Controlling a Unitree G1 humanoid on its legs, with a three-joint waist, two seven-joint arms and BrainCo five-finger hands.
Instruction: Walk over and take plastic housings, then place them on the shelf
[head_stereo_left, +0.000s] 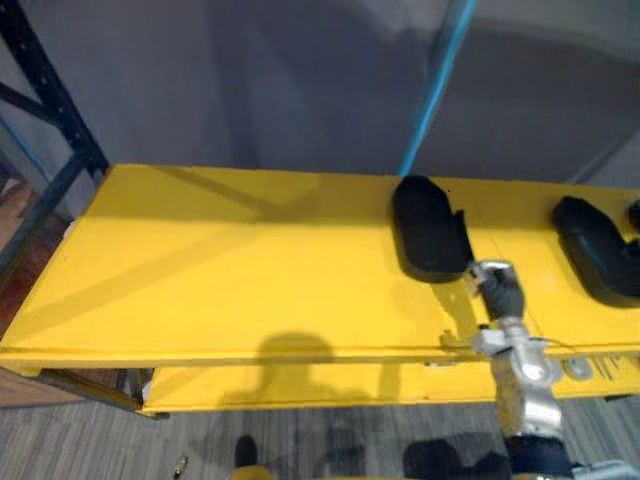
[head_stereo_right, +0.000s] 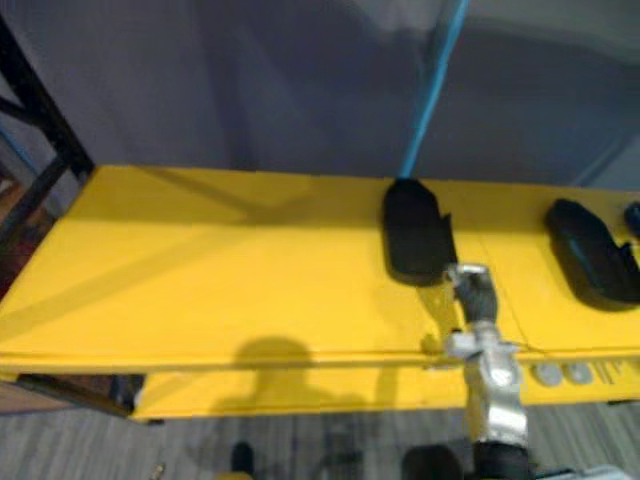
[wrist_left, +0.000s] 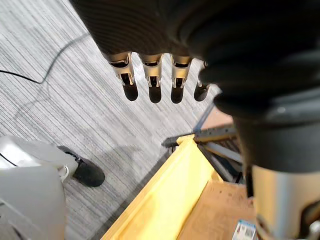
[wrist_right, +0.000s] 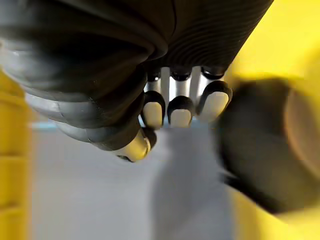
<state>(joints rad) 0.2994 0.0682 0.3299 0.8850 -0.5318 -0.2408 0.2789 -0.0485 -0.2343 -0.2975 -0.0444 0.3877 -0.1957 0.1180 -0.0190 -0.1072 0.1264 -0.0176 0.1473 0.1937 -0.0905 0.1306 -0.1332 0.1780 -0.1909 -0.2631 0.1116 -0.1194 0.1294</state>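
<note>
**Eye views.** A yellow shelf (head_stereo_left: 220, 270) is shown with at least three black housings lying flat on it, the third cut off at the right edge. One housing (head_stereo_left: 430, 230) is right of centre and a second housing (head_stereo_left: 600, 250) is at the far right, well apart from the first. The right hand (head_stereo_left: 497, 287) is seen at the near end of the first housing, just beside it or touching it; which cannot be told.

**Left wrist view.** The left hand (wrist_left: 150, 75) is held over the floor (wrist_left: 75, 100), fingers straight and empty.

**Right wrist view.** The right hand's fingers (wrist_right: 180, 107) are loosely bent with nothing between them. The housing is seen beside them, not grasped.

**Progress.** At least three housings are judged placed. Withdrawal of the right hand and any further fetching are judged to be left.
</note>
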